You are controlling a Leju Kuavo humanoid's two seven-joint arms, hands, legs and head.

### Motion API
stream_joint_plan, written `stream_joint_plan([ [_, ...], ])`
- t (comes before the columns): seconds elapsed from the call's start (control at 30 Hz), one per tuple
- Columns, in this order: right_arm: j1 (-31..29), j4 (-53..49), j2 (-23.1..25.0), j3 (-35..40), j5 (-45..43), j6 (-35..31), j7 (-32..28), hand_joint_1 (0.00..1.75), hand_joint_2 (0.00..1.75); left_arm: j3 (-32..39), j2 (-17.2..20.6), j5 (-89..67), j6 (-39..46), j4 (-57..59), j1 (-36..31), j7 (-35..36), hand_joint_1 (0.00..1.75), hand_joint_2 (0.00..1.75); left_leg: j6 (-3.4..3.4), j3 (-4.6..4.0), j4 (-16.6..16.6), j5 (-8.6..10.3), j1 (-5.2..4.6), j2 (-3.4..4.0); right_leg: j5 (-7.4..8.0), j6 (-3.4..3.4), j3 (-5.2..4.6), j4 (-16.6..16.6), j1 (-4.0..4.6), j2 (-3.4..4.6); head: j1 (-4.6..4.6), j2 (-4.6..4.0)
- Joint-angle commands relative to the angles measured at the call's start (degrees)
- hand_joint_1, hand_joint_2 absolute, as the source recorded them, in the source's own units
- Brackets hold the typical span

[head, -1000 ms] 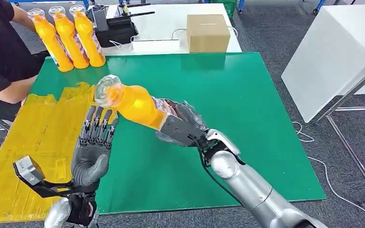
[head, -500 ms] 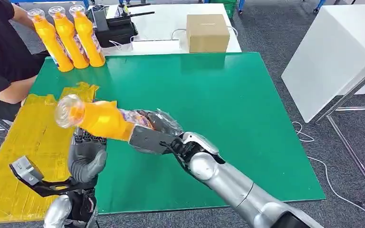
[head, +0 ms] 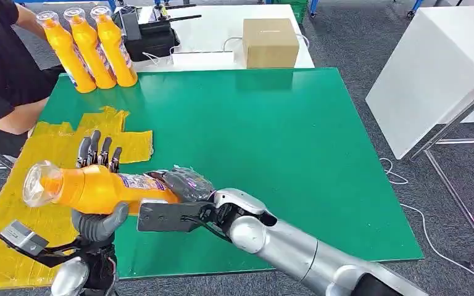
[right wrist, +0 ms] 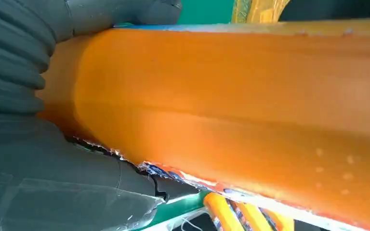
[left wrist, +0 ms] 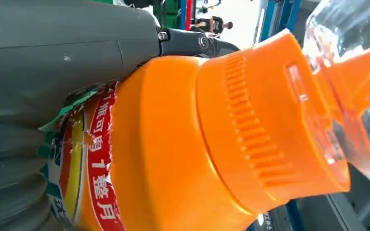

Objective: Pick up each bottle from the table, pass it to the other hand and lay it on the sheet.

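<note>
Orange plastic squeeze bottle with a ribbed orange collar and a clear domed cap [head: 89, 188] lies roughly horizontal in the air, cap end toward the robot's left, over the near-left part of the green table mat [head: 296, 142] and the edge of the crinkled yellow sheet [head: 43, 179]. Torn printed label, red band with white characters plus green and blue scraps, wraps the bottle's lower half; left wrist view shows the ridged collar and see-through cap up close. Right hand [head: 179, 200] grips the bottle's base end, fingers wrapped over the label area. Left hand [head: 99, 185] is under and behind the bottle near its neck: fingers [head: 95, 151] stick up straight past the far side, thumb curls up on the near side; cannot tell whether it has actually closed on the bottle or only cradles it. Three more orange bottles with clear caps [head: 89, 49] stand upright in a row at the far-left corner of the mat, touching each other. A person in a black top [head: 0, 68] sits at the left edge. Brown cardboard box [head: 270, 42] sits on the white table beyond the mat.
</note>
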Motion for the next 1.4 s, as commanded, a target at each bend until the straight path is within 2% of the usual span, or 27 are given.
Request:
stream_joint_plan([
  [0.03, -2.03, -4.00, -2.31, 7.63, 0.08, 0.10, -0.82, 1.75, 1.75, 1.41, 0.71, -0.57, 0.24, 3.38, -1.98, 0.45, 0.84, 1.75, -0.09, 0.11, -0.04, -0.01, 0.03, 0.04, -0.02, -0.05, 0.10, -0.02, 0.03, -0.03, 0.00, 0.00],
  [0.17, -2.03, -4.00, -2.31, 7.63, 0.08, 0.10, -0.82, 1.75, 1.75, 1.41, 0.71, -0.57, 0.24, 3.38, -1.98, 0.45, 0.84, 1.75, -0.09, 0.10, -0.03, -0.02, 0.04, 0.03, -0.01, -0.05, 0.09, -0.03, 0.05, -0.03, -0.02, 0.00],
  [0.2, -2.03, -4.00, -2.31, 7.63, 0.08, 0.10, -0.82, 1.75, 1.75, 1.41, 0.71, -0.57, 0.24, 3.38, -1.98, 0.45, 1.75, 1.75, -0.12, 0.16, -0.04, -0.03, 0.07, 0.02, -0.03, -0.07, 0.17, -0.05, 0.07, -0.06, 0.00, 0.00],
  [0.67, -0.98, -1.15, -2.54, 5.29, 0.36, -1.02, -1.30, 1.71, 1.75, 1.41, 0.38, 5.28, -6.29, 3.28, -1.66, 1.92, 1.75, 1.75, -0.10, 0.16, -0.06, -0.01, 0.06, -0.01, -0.01, -0.05, 0.17, -0.08, 0.06, -0.08, 0.00, 0.00],
  [0.7, -0.68, -1.15, -2.70, 4.91, 1.23, -1.89, -1.45, 1.64, 1.75, 1.42, 0.51, 5.49, -6.62, 3.17, -1.62, 2.06, 1.75, 1.75, -0.14, 0.25, -0.09, -0.02, 0.09, -0.03, -0.04, -0.08, 0.27, -0.10, 0.09, -0.12, -0.02, 0.00],
  [0.73, -0.27, -1.37, -3.05, 4.32, 3.68, -3.74, -1.42, 0.30, 1.75, 1.72, 0.55, 5.67, -6.82, 2.84, -1.50, 2.21, 1.75, 1.75, -0.11, 0.18, -0.07, -0.01, 0.07, -0.02, -0.02, -0.06, 0.20, -0.09, 0.07, -0.09, 0.00, 0.00],
  [0.9, -0.14, -1.48, -3.35, 3.95, 3.77, -3.76, -1.46, 0.30, 1.75, 1.95, 0.63, 5.70, -6.87, 2.63, -1.48, 2.26, 1.75, 1.75, -0.06, 0.10, -0.04, 0.01, 0.02, -0.04, -0.02, -0.03, 0.10, -0.03, 0.02, -0.10, -0.02, 0.00],
  [0.93, 0.32, -1.86, -3.34, 3.43, 4.89, -4.43, -1.41, 0.00, 1.75, 2.06, 0.70, 5.56, -6.90, 2.58, -1.50, 2.38, 1.75, 1.75, -0.11, 0.18, -0.05, -0.01, 0.06, -0.06, -0.04, -0.06, 0.19, -0.07, 0.06, -0.15, -0.02, 0.00],
  [1.0, 2.40, -3.18, -3.86, 1.04, 6.69, -6.31, -1.58, 0.00, 1.75, 2.45, 1.47, -0.34, -2.51, 2.18, -1.85, 1.84, 1.75, 1.75, -0.10, 0.20, -0.05, -0.03, 0.06, -0.02, -0.04, -0.05, 0.19, -0.07, 0.06, -0.10, -0.04, 0.00],
  [1.03, 2.99, -3.95, -4.62, 0.41, 6.67, -6.33, -1.69, 0.00, 0.00, 2.64, 2.02, -1.60, -1.62, 2.03, -2.20, 1.66, 1.75, 1.75, -0.09, 0.11, -0.05, 0.00, 0.07, -0.04, -0.01, -0.04, 0.12, -0.08, 0.07, -0.11, 0.00, 0.00],
  [1.1, 4.60, -7.08, -7.08, -1.47, 6.88, -6.87, -2.68, 0.00, 0.00, 4.01, 4.31, -8.79, 3.21, 2.01, -3.59, 1.11, 1.75, 1.75, -0.12, 0.19, -0.06, -0.01, 0.10, -0.15, -0.06, -0.06, 0.25, -0.10, 0.10, -0.25, 0.00, 0.00],
  [1.23, 5.22, -8.07, -7.55, -2.24, 7.10, -6.78, -2.94, 0.00, 0.00, 4.71, 5.06, -12.14, 5.05, 2.31, -4.18, 1.24, 1.75, 1.75, -0.10, 0.11, -0.02, 0.00, 0.08, -0.10, -0.03, -0.05, 0.13, -0.05, 0.08, -0.18, 0.00, 0.00],
  [1.27, 5.44, -8.41, -7.72, -2.56, 7.22, -6.74, -3.01, 0.00, 0.00, 4.92, 5.55, -16.02, 7.78, 2.52, -4.48, 1.21, 1.75, 1.75, -0.07, 0.05, -0.01, 0.01, 0.04, -0.06, -0.01, -0.04, 0.05, -0.02, 0.04, -0.12, -0.02, 0.00],
  [1.3, 5.84, -9.43, -8.26, -3.42, 7.12, -6.90, -3.31, 0.00, 0.00, 5.32, 6.91, -27.97, 16.68, 3.41, -5.73, 1.07, 1.75, 1.75, -0.11, 0.13, -0.02, -0.01, 0.08, -0.06, -0.03, -0.06, 0.14, -0.04, 0.08, -0.15, -0.02, 0.00],
  [1.4, 5.72, -10.64, -8.84, -4.10, 6.65, -6.39, -4.03, 0.00, 0.00, 6.00, 9.46, -39.12, 22.78, 5.55, -8.24, 3.52, 1.75, 1.75, -0.15, 0.14, -0.01, 0.01, 0.10, -0.17, -0.06, -0.09, 0.18, -0.03, 0.11, -0.27, 0.00, 0.00],
])
